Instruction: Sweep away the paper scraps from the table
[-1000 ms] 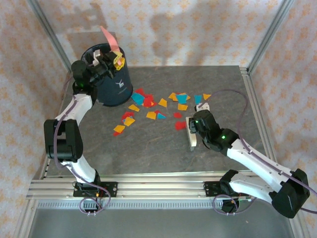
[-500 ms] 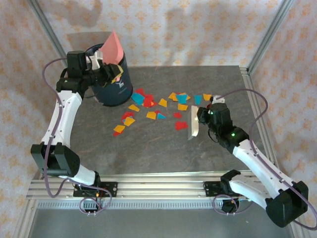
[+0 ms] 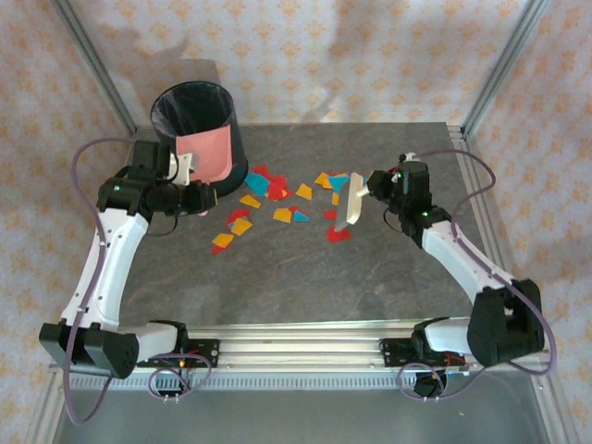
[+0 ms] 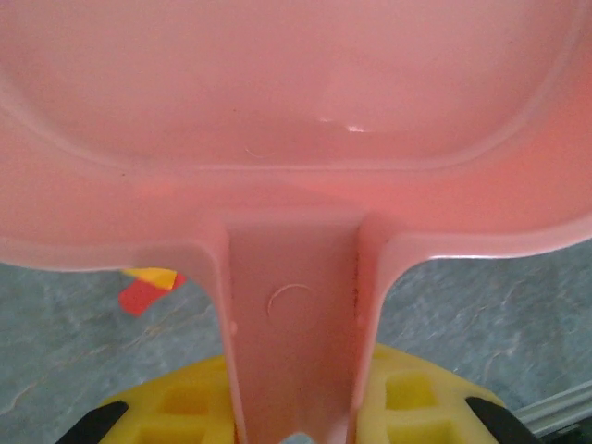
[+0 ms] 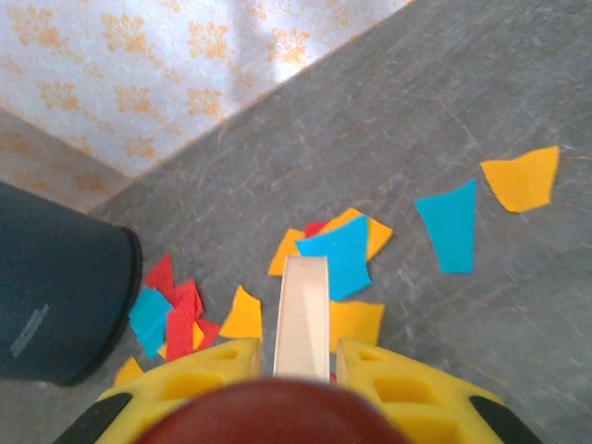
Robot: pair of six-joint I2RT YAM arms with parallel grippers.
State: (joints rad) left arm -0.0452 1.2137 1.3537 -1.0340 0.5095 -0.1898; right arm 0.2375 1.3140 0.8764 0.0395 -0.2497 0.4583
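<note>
Red, orange and cyan paper scraps [image 3: 277,199] lie scattered across the middle of the dark grey table [image 3: 305,277]. My left gripper [image 3: 185,190] is shut on the handle of a pink dustpan [image 3: 205,157], which is held up in front of the bin. In the left wrist view the dustpan [image 4: 296,120] spreads across the top, and its handle runs between my yellow fingers [image 4: 416,398] of the left gripper [image 4: 296,407]. My right gripper [image 3: 372,185] is shut on a cream brush [image 3: 351,205] at the right end of the scraps. The brush [image 5: 303,314] points from the right gripper [image 5: 301,365] at cyan and orange scraps [image 5: 338,254].
A dark round bin [image 3: 194,111] stands at the back left, right behind the dustpan, and its side [image 5: 55,296] also appears in the right wrist view. Aluminium rails [image 3: 476,213] edge the table. Two loose scraps [image 5: 449,227] lie to the right of the brush.
My left arm has brought the pink dustpan down from over the bin to a spot above the table in front of it. My right arm has swung the brush back, to the scraps' right end.
</note>
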